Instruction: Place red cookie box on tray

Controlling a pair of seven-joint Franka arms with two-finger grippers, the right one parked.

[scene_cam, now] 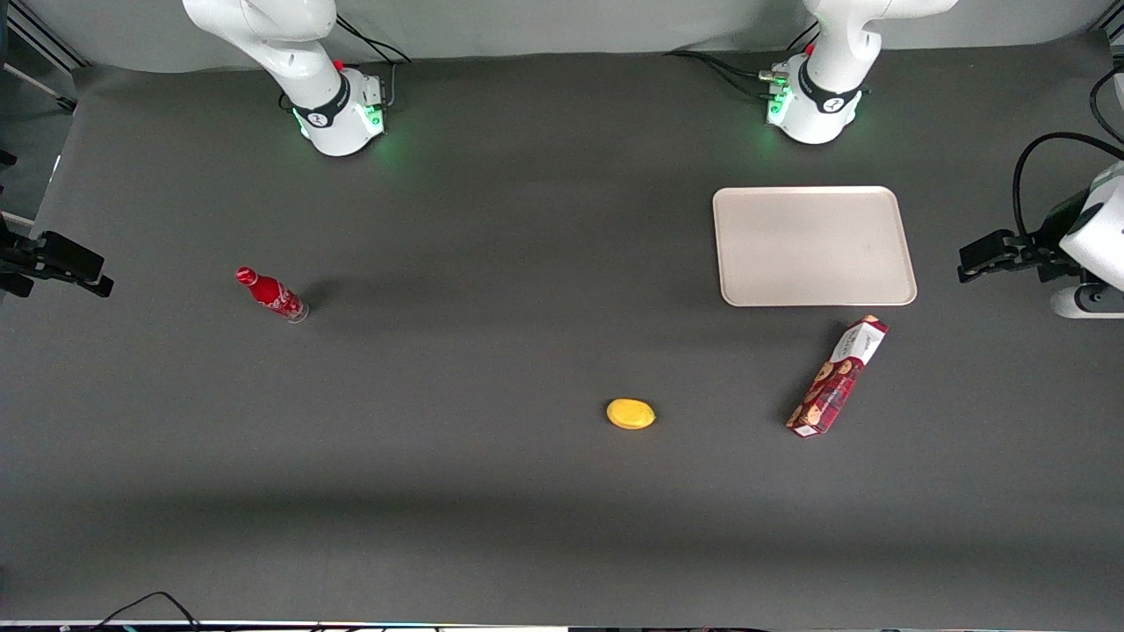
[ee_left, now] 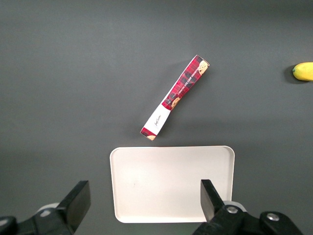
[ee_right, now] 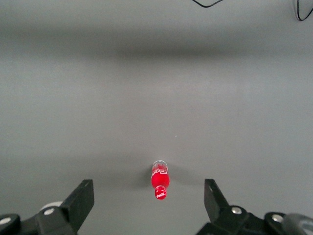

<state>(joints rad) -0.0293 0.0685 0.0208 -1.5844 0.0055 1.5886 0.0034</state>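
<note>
A: Progress?
B: None yet. Red cookie box [scene_cam: 838,377] lies flat on the worktop [scene_cam: 492,491], just beside the tray [scene_cam: 813,246], nearer the front camera, not touching it.
A: Tool?
B: Tool [ee_left: 144,203] hangs high above the tray, fingers spread, holding nothing. Reach, grasp, lift and placement all remain.

Dark grey table [scene_cam: 492,491], tray [scene_cam: 813,246], red cookie box [scene_cam: 838,377], bottle [scene_cam: 271,295], possibly lemon [scene_cam: 630,413]

Soft, even overhead light and sharp focus. Faint shadows lie beside the red cookie box [scene_cam: 839,377] and the red bottle [scene_cam: 271,295]. The gripper [scene_cam: 966,266], spread wide near the tray [scene_cam: 812,302], is dark and crisp.
</note>
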